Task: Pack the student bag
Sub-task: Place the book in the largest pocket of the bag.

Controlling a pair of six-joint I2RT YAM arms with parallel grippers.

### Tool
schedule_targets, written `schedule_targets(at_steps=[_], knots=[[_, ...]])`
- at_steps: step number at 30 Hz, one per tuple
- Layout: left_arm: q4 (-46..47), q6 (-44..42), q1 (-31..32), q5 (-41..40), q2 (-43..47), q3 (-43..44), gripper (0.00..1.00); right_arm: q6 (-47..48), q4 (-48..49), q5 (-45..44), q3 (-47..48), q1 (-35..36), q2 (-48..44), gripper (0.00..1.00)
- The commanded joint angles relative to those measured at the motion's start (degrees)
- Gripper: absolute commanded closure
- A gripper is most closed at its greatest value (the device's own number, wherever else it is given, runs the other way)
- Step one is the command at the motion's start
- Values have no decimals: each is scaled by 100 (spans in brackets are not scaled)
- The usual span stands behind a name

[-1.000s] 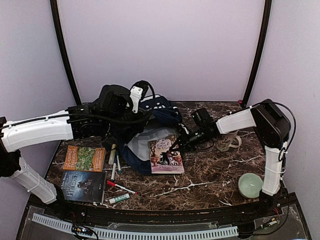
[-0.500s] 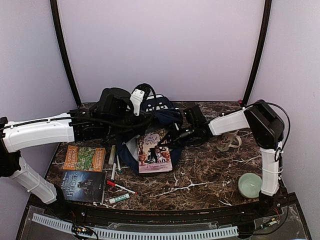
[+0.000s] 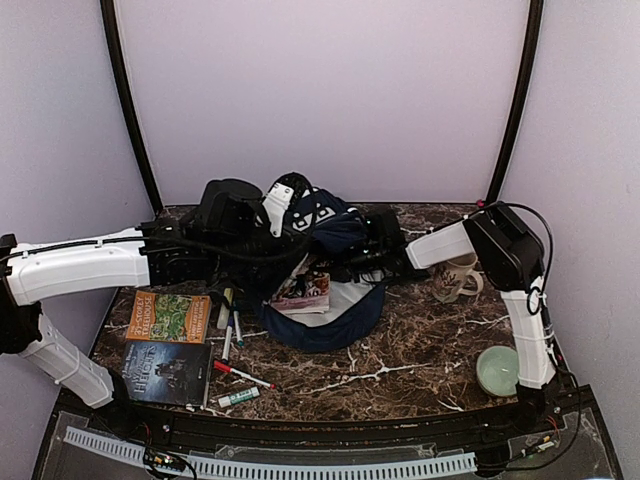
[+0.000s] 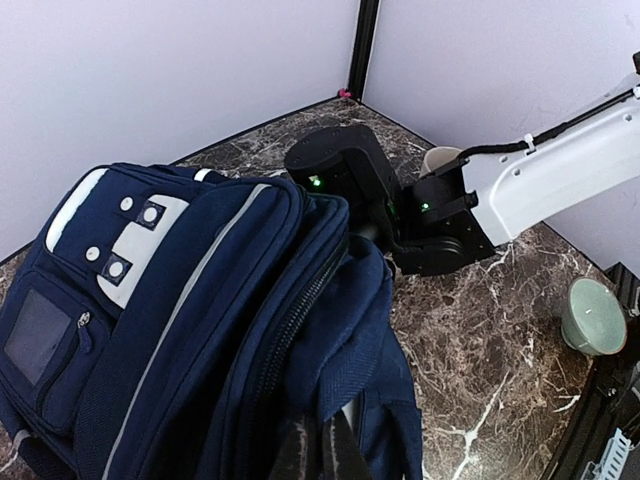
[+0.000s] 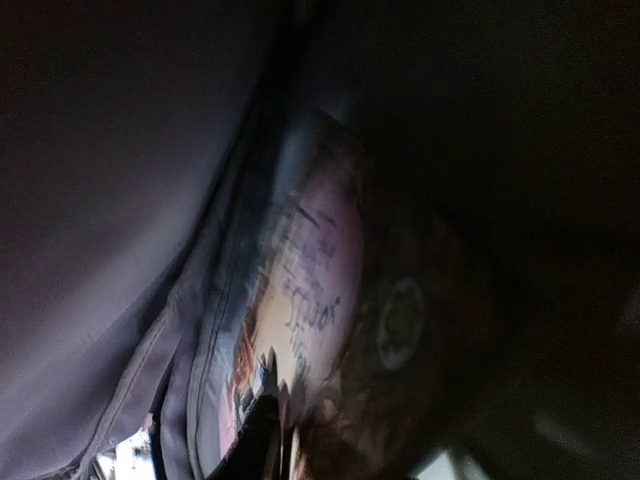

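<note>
Book (image 3: 303, 290) now partway inside open mouth of student bag (image 3: 335, 232)

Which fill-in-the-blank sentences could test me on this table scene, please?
The student bag is navy ____.
The small bowl is pale ____.
Left of the bag, ____ books lie flat on the table.
A third book sits partly ____ the bag.
Missing words: blue; green; two; inside.

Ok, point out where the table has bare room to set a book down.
Bare marble lies front right, bordered by the bag, mug and bowl. The left is crowded with books and pens.
</note>
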State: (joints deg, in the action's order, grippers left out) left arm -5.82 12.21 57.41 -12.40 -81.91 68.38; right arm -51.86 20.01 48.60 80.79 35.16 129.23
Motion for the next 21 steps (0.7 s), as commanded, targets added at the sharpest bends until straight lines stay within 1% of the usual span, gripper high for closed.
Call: schedule_targets(at_steps=[1,2,7,10,14,17,21], knots=[[741,-68,60,76,231,-85,100,120,7,-320,162,-54,-13,64],[753,-69,60,12,243,-122,100,129,-35,-336,93,-56,-81,59],[790,-88,60,-677,353,-330,100,665,-771,-647,-394,6,-681,44],[817,-50,60,-1116,444,-453,100,1174,-1569,-776,-654,74,-981,37],[878,19,53,-1495,512,-634,100,1544,-1781,-936,-1265,137,-1482,33],[895,100,44,-1693,533,-712,100,2162,-2370,-1030,-1296,198,-1700,33],[908,191,21,-1838,536,-747,100,2637,-2683,-1068,-1658,319,-2039,34]])
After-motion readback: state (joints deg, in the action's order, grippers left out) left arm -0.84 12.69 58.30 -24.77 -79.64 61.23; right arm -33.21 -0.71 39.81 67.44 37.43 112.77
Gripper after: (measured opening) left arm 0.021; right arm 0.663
